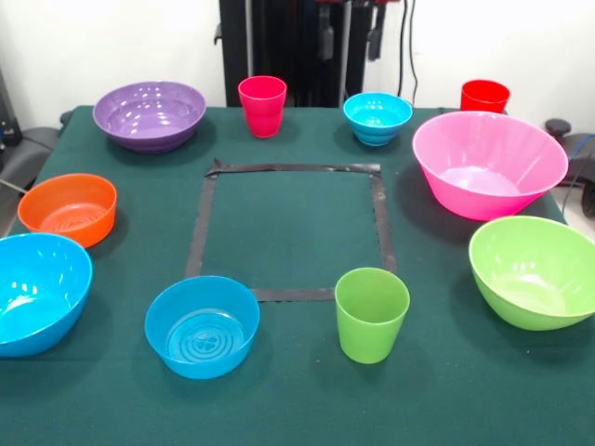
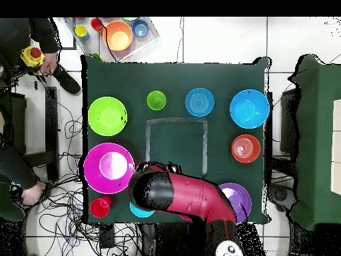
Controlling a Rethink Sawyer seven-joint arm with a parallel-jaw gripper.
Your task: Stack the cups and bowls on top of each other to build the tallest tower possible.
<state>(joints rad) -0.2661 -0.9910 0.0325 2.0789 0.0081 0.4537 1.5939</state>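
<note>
All bowls and cups stand apart on the green table; nothing is stacked. Across the far side stand a purple bowl (image 1: 149, 113), a pink-red cup (image 1: 263, 105), a small ribbed blue bowl (image 1: 377, 117) and a red cup (image 1: 484, 96). At the right are the large pink bowl (image 1: 488, 163) and the lime green bowl (image 1: 535, 269). The light green cup (image 1: 371, 313) and a blue bowl (image 1: 202, 325) stand in front. A large blue bowl (image 1: 37, 290) and an orange bowl (image 1: 68, 208) are at the left. My arm (image 2: 180, 197) is drawn back over the pink-red cup.
A black tape rectangle (image 1: 288, 232) marks the table's middle. In the overhead view a clear bin (image 2: 116, 33) with more bowls sits beyond the table. A person (image 2: 20, 40) stands at the left edge holding a yellow and red device (image 2: 32, 57). Cables lie on the floor.
</note>
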